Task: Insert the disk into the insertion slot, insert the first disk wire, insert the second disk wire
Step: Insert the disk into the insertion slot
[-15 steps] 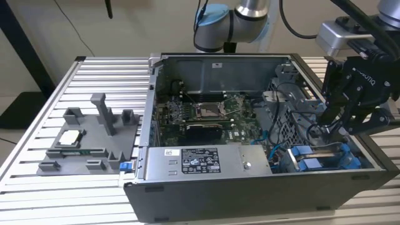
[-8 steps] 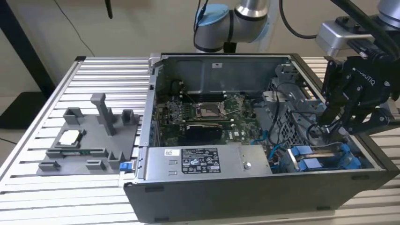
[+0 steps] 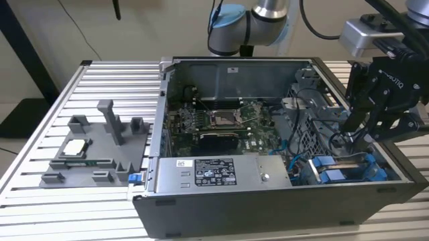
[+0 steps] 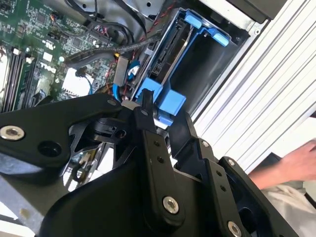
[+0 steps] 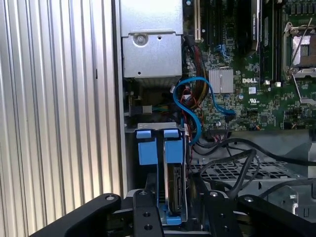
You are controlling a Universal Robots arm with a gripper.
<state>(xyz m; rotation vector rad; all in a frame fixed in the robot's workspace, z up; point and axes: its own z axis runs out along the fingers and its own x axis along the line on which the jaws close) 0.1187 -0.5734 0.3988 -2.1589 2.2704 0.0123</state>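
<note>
Disk in the bay, wires seemingly not yet plugged.
We find the silver-grey hard drive in its bright blue carrier [image 5: 174, 185] standing inside the grey perforated sheet-metal drive bay [image 5: 232, 170], beside the slatted aluminium tabletop [image 5: 59, 123]. The black pincer [image 5: 178, 196] is above it, clear of it. The blue cable [image 5: 197, 98] looks loose.

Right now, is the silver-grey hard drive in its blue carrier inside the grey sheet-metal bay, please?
Inside: in the first wrist view the hard drive sits on edge within the bay.
</note>
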